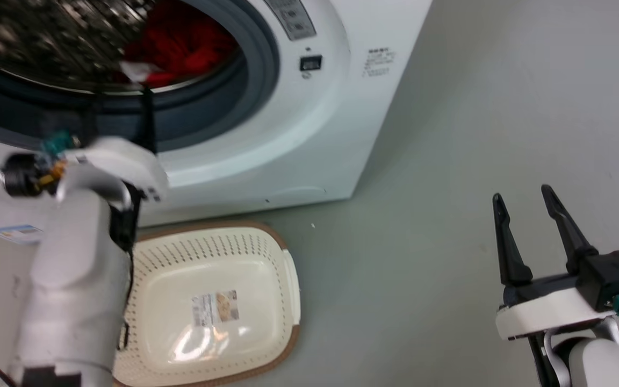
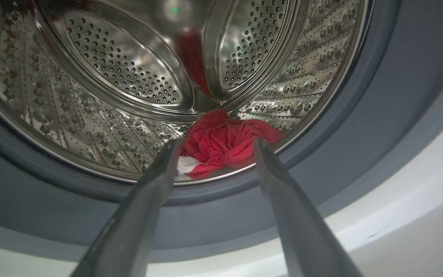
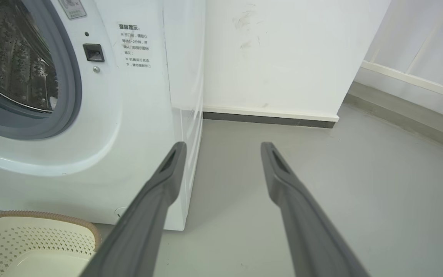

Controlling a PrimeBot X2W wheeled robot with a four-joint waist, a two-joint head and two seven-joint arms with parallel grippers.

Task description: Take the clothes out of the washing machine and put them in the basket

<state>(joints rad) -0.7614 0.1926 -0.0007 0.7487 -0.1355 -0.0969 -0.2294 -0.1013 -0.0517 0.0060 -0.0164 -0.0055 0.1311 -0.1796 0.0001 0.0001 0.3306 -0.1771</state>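
Pale grey-green floor [image 1: 449, 134] seen from the head camera: a white washing machine [image 1: 315, 113] stands on it at 11 o'clock. A cream basket [image 1: 213, 247] with a brown rim sits on the floor at 7 o'clock, just before the washing machine's base, a paper label [image 1: 214, 307] on its bottom.
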